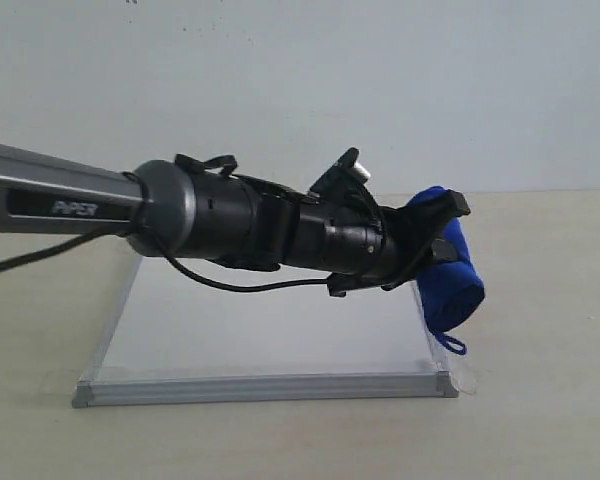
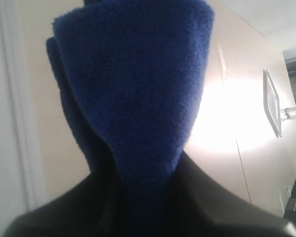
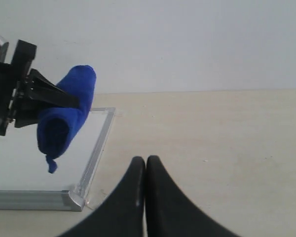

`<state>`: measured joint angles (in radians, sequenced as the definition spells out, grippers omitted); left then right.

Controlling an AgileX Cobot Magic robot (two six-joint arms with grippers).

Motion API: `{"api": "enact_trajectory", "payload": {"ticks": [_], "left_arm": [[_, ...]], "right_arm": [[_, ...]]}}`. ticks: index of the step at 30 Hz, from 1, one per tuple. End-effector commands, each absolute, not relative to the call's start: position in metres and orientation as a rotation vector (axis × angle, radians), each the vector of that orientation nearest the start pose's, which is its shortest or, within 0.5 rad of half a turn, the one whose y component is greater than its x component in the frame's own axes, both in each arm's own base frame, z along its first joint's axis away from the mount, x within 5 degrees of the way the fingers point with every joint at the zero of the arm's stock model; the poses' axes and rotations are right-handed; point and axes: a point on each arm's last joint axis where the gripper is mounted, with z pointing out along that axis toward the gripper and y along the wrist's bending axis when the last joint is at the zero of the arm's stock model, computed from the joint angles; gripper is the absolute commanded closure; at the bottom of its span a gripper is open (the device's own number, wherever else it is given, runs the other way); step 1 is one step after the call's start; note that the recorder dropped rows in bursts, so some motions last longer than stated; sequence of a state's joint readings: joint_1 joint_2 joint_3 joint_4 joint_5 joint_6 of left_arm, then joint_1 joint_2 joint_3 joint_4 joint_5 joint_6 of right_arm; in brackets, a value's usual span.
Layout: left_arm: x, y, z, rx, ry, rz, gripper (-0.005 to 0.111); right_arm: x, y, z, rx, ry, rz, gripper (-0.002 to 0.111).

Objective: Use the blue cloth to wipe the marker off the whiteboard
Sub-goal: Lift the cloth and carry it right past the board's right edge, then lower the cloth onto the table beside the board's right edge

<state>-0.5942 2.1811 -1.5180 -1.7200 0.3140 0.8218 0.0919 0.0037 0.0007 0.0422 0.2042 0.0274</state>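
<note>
We see soft, even light in the exterior view, with only faint shadows. The whiteboard (image 1: 280, 330) carries a pale sheen and no hard glare. In the left wrist view the blue cloth (image 2: 138, 89) looks dark and blurred, and a blown-out bright patch washes the beige surface (image 2: 222, 158) behind it. The right wrist view is evenly lit and fairly sharp.
</note>
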Motion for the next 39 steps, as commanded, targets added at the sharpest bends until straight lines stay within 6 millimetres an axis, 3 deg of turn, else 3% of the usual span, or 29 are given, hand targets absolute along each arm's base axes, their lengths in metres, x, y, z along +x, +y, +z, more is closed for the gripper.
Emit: {"api": "enact_trajectory", "payload": {"ticks": [1, 4, 8, 15, 23, 31, 39], "left_arm": [[0.399, -0.324, 0.164, -0.117, 2.284, -1.199, 0.103], [0.409, -0.331, 0.155, -0.129, 2.273, -1.199, 0.103], [0.418, -0.327, 0.144, -0.214, 2.267, -1.088, 0.103], [0.424, -0.324, 0.141, -0.238, 2.255, -1.044, 0.103], [0.432, -0.325, 0.124, -0.268, 2.259, -0.991, 0.103], [0.428, -0.330, 0.121, -0.142, 2.272, -1.031, 0.103], [0.426, -0.332, 0.108, -0.211, 2.312, -1.088, 0.103]], "right_arm": [[0.056, 0.006, 0.195, -0.027, 1.684, 0.123, 0.108], [0.056, 0.006, 0.195, -0.027, 1.684, 0.123, 0.108], [0.056, 0.006, 0.195, -0.027, 1.684, 0.123, 0.108], [0.056, 0.006, 0.195, -0.027, 1.684, 0.123, 0.108], [0.056, 0.006, 0.195, -0.027, 1.684, 0.123, 0.108], [0.056, 0.006, 0.195, -0.027, 1.684, 0.123, 0.108], [0.056, 0.006, 0.195, -0.027, 1.684, 0.123, 0.108]]}}
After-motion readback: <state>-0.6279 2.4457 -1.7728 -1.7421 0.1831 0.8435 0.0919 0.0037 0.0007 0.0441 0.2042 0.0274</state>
